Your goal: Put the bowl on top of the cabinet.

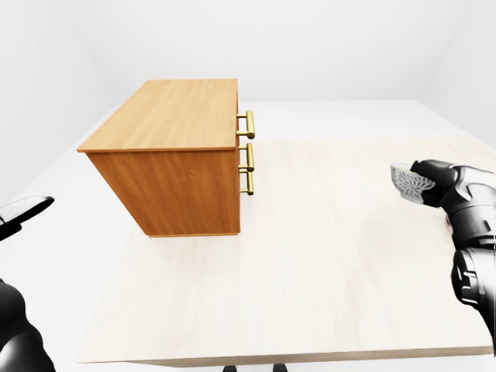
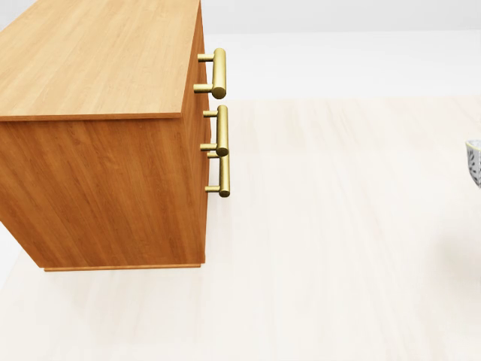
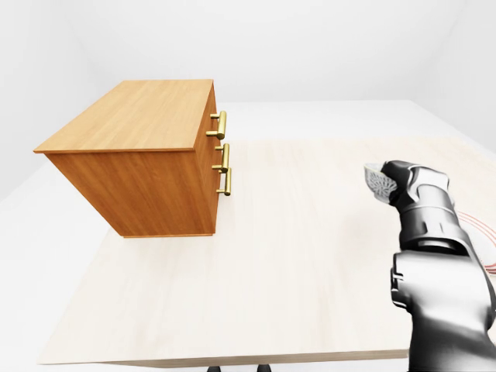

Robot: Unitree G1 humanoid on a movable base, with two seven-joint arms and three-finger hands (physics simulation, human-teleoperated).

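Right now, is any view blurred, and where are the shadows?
Head view: sharp, flat light; cabinet side darker than its top, bowl cut by the right edge. Left-eye view: sharp too, no hard shadow on the table.

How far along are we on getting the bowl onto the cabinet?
Done: the bowl looks picked up, held by the fingers of the right hand and apparently clear of the table.
In hand: the carry. In the eye views the bowl is far to the right of the cabinet.
Left: bring it across, set it on the cabinet's top and let go. The left hand sits low at the left edge.
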